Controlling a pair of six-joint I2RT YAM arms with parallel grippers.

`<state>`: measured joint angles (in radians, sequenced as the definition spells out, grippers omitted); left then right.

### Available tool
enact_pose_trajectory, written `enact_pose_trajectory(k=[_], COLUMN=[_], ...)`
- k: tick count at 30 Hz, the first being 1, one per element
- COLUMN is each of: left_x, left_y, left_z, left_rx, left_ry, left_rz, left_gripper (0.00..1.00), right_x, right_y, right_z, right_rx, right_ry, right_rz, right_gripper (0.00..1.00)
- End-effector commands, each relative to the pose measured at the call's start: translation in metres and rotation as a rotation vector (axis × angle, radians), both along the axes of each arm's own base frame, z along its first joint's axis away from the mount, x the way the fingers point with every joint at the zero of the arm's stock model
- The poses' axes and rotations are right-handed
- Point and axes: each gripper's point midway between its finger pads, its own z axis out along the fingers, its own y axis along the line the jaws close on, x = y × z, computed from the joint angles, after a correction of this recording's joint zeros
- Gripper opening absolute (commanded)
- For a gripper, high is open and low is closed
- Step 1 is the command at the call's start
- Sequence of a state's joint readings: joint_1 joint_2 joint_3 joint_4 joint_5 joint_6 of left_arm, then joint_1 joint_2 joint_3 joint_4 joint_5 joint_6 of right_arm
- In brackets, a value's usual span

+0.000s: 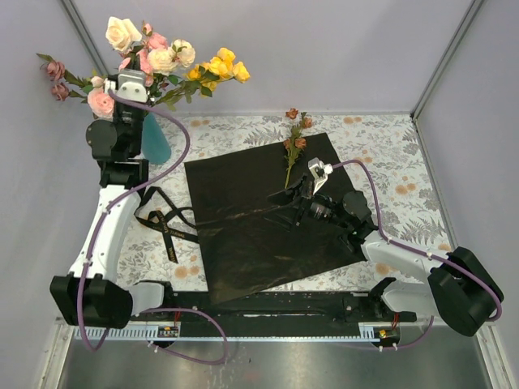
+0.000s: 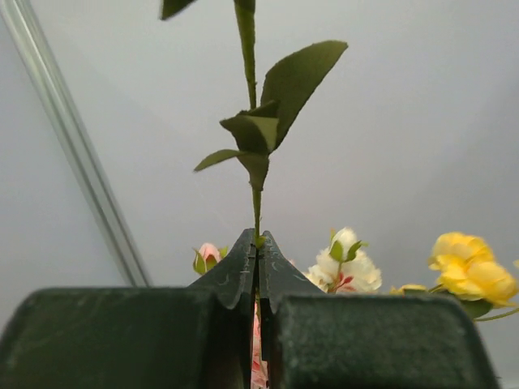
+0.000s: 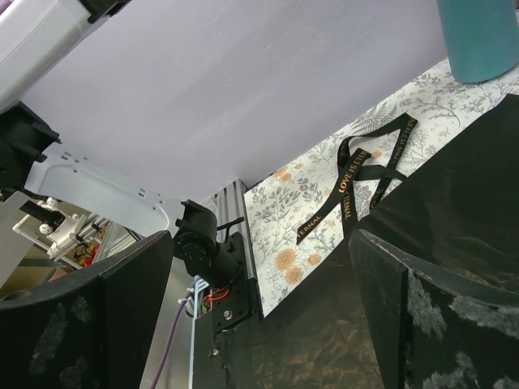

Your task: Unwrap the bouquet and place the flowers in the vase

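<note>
The flowers [image 1: 158,58], pink, cream and yellow roses on green stems, fan out high at the back left. Their stems run down towards the teal vase [image 1: 156,139], whose mouth is hidden behind my left arm. My left gripper [image 1: 139,96] is shut on one thin green stem [image 2: 256,219], with cream [image 2: 345,263] and yellow [image 2: 470,271] blooms behind it. A single rust-orange flower [image 1: 293,142] lies at the far edge of the unfolded black paper [image 1: 268,219]. My right gripper [image 1: 290,197] hovers open and empty low over that paper [image 3: 454,211]; the vase [image 3: 482,36] shows far off.
The untied black ribbon [image 1: 166,223] lies on the floral tablecloth left of the paper, seen too as the ribbon [image 3: 357,174] in the right wrist view. Pale walls close the back and sides. A black rail [image 1: 268,312] with the arm bases runs along the near edge.
</note>
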<state>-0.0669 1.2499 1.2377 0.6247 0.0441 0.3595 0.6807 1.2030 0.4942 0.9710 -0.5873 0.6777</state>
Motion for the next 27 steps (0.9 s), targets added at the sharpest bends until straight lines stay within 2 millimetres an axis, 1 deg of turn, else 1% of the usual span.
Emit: enact_pose_trajectory(k=[1,5,8,10,12,14,18,20,23,27], left_x=[-0.025,-0.031,-0.032,-0.039,-0.045,-0.046,-0.052,-0.054,-0.052,-0.052], left_y=[-0.038,-0.060,-0.061,-0.061,-0.059,-0.054,-0.037,-0.034,-0.031,-0.019], left_z=[0.011,0.003,-0.004,-0.008,-0.018,-0.024,-0.016,-0.013,-0.011,-0.005], left_rx=[0.050,0.159,0.220,0.257,0.295,0.324,0.334,0.345,0.359,0.341], left_ry=[-0.033,-0.029,0.001,-0.009,-0.012,-0.008,-0.107,-0.143,-0.166,-0.228], left_rz=[-0.224,-0.309,-0.297,-0.281,-0.259,-0.218,-0.097,-0.069,-0.039,0.028], left_gripper=[0.00,0.00,0.00,0.00,0.00,0.00,0.00,0.00,0.00,0.00], right_x=[-0.007,-0.009,-0.009,-0.010,-0.010,-0.010,-0.011,-0.011,-0.011,-0.011], right_y=[-0.003,-0.006,-0.008,-0.008,-0.009,-0.009,-0.008,-0.008,-0.008,-0.008], right_z=[0.020,0.019,0.018,0.019,0.019,0.019,0.020,0.019,0.019,0.019], right_rx=[0.049,0.043,0.036,0.035,0.033,0.032,0.032,0.031,0.032,0.031], right_ry=[-0.070,-0.080,-0.084,-0.087,-0.089,-0.090,-0.092,-0.090,-0.086,-0.088], right_rz=[0.005,-0.002,-0.012,-0.011,-0.014,-0.013,-0.008,-0.008,-0.007,-0.004], right_gripper=[0.99,0.99,1.00,0.99,0.99,0.99,1.00,1.00,0.99,0.99])
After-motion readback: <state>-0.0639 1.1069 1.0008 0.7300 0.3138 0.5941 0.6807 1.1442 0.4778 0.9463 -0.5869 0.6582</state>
